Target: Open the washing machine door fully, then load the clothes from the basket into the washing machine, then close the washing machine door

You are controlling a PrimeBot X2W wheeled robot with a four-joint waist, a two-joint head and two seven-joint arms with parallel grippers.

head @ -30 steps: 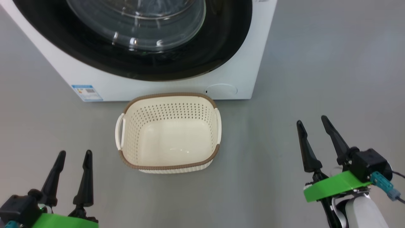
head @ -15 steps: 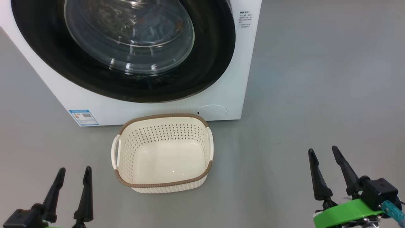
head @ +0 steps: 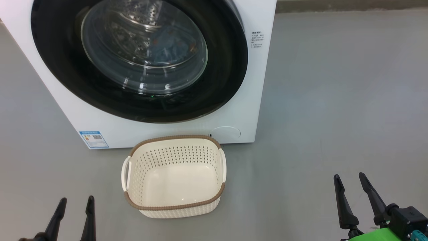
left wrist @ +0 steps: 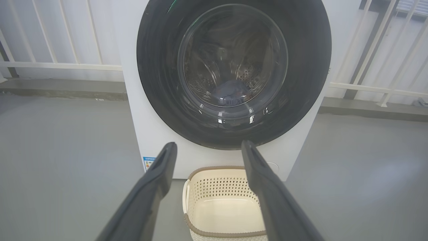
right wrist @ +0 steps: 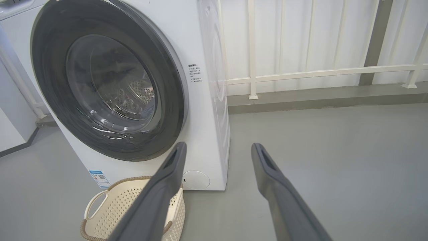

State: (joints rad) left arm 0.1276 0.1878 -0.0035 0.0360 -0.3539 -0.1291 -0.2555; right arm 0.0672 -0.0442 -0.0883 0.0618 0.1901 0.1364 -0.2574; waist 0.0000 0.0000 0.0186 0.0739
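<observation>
Left hand point(head: 76, 201) sits low, its two dark fingers point(head: 89, 219) upright, spread wide and empty. Right hand point(head: 348, 177), well apart from it, also gapes empty, with its fingertips leaning slightly toward the left hand. Behind the roots of its fingers sit a black block point(head: 408, 217) and a green collar point(head: 374, 236).

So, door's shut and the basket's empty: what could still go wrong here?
1. The door looks closed, but its latch isn't visible, so it may not have caught.
2. The basket sits on the floor just before the machine; rolling forward could knock it.
3. Clothes lie low behind the glass; a pinched edge can't be ruled out.
</observation>
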